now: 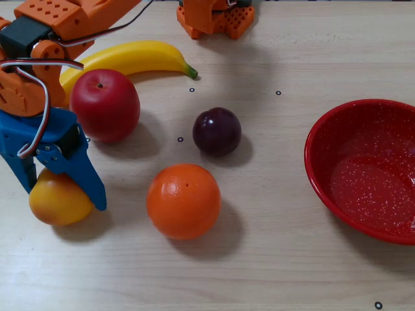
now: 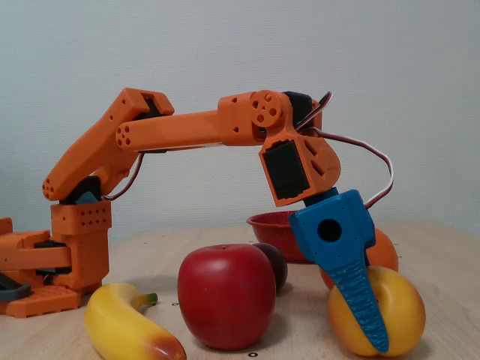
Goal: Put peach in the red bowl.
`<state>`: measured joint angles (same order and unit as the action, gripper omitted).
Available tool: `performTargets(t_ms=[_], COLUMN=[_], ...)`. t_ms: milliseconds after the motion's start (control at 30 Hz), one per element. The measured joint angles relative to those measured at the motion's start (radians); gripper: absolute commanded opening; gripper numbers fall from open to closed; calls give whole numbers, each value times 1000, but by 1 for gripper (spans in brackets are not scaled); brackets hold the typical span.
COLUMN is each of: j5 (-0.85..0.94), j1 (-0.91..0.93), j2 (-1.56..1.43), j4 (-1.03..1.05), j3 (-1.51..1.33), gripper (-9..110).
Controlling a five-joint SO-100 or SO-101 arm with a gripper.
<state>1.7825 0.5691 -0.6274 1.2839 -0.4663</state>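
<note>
The peach (image 1: 57,201), yellow-orange with a reddish blush, rests on the table at the left in a fixed view. It shows at the lower right in the other fixed view (image 2: 401,300). My blue gripper (image 1: 65,196) straddles it, one finger on each side, both against its skin. One blue finger (image 2: 360,300) crosses the peach's front; the other is hidden behind it. The red bowl (image 1: 319,162), speckled inside and with nothing in it, sits at the right edge. Its rim also shows behind the arm (image 2: 270,222).
A red apple (image 1: 105,105) and a banana (image 1: 130,58) lie just behind the gripper. An orange (image 1: 183,201) and a dark plum (image 1: 217,131) lie between the peach and the bowl. The arm's base (image 1: 214,19) stands at the far edge.
</note>
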Motion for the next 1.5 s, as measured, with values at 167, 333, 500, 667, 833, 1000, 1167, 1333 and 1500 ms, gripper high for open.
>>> performTargets(t_ms=[167, 333, 500, 667, 833, 1000, 1167, 1333, 1500], j5=[0, 0, 17, 64, 84, 84, 84, 84, 63], j1=[0, 0, 0, 0, 0, 0, 0, -2, -3], j2=[0, 0, 0, 0, 0, 0, 0, 0, 0], j4=[0, 0, 5, 43, 74, 83, 83, 83, 87], j3=[0, 0, 0, 15, 20, 29, 29, 29, 29], gripper=[22, 11, 3, 0, 0, 0, 0, 0, 0])
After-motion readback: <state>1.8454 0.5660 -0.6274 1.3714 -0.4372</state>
